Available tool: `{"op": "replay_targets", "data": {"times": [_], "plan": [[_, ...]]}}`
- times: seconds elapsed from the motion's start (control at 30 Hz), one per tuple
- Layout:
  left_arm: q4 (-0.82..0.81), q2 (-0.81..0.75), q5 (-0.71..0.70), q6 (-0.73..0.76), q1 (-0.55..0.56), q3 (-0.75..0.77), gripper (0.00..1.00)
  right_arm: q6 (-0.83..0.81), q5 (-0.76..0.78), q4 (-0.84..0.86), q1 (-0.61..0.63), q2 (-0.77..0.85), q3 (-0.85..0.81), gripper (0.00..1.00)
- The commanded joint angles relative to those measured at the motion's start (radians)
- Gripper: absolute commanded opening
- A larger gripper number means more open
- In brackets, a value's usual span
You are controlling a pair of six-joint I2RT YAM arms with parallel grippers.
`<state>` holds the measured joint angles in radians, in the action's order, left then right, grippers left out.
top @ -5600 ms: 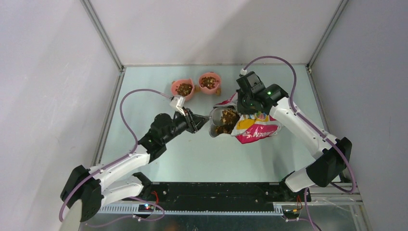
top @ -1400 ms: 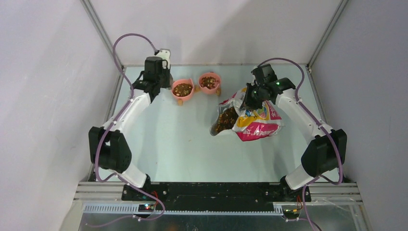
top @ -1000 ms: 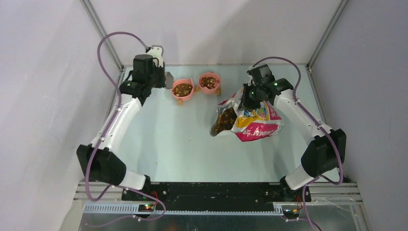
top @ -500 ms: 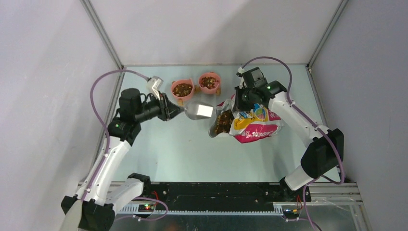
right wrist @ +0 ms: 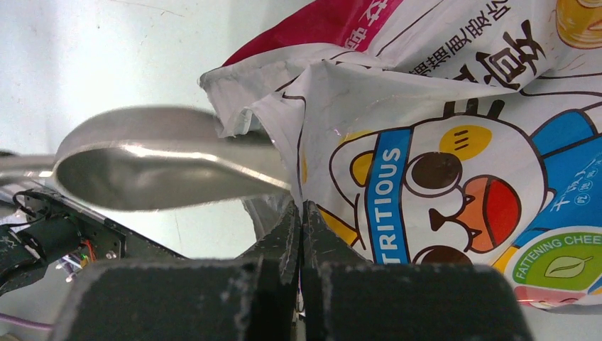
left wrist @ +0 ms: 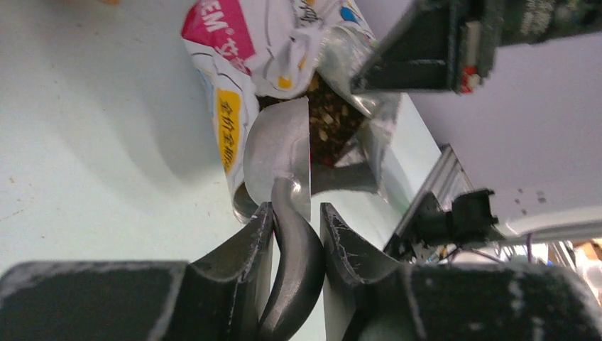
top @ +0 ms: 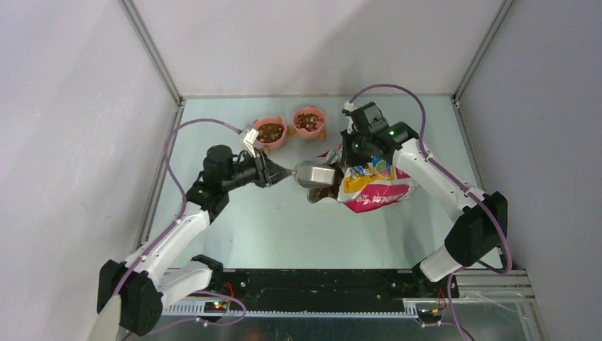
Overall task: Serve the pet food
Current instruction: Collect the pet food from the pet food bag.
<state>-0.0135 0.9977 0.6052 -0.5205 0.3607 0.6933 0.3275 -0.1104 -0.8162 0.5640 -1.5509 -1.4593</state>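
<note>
The pet food (top: 324,192) shows as brown kibble in the open mouth of the printed cat-picture bag (top: 375,187), which lies on its side. In the left wrist view the kibble (left wrist: 332,122) sits just past the scoop's bowl. My left gripper (top: 275,172) is shut on the handle of the grey metal scoop (top: 315,174), and the bowl (left wrist: 280,144) looks empty and reaches the bag's mouth. My right gripper (top: 348,155) is shut on the bag's upper edge (right wrist: 312,135) and holds the mouth up. Two pink bowls (top: 270,131) (top: 309,121) hold kibble.
The bowls stand at the back of the pale green table (top: 241,220), left of the bag. Grey walls and metal frame posts (top: 152,57) close in the sides. The bowls have small tan feet.
My left arm swung from the back-left corner to the middle, bringing the scoop to the bag's mouth. The right gripper shifted a little left, still holding the bag.
</note>
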Motion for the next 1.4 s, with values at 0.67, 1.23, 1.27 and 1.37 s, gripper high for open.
{"op": "replay_targets", "data": {"times": [0.67, 1.23, 1.27, 1.37], "plan": [[-0.384, 0.515, -0.439, 0.023, 0.323, 0.165, 0.00, 0.050, -0.027, 0.020, -0.033, 0.062, -0.016, 0.00], [-0.627, 0.406, -0.015, -0.337, 0.090, 0.004, 0.00, 0.087, -0.092, 0.062, -0.102, 0.080, -0.021, 0.00], [-0.626, 0.400, 0.004, -0.347, 0.077, -0.001, 0.00, 0.087, -0.093, 0.063, -0.102, 0.079, -0.023, 0.00], [-0.575, 0.371, 0.023, -0.357, 0.059, 0.012, 0.00, 0.094, -0.089, 0.063, -0.103, 0.074, -0.025, 0.00]]}}
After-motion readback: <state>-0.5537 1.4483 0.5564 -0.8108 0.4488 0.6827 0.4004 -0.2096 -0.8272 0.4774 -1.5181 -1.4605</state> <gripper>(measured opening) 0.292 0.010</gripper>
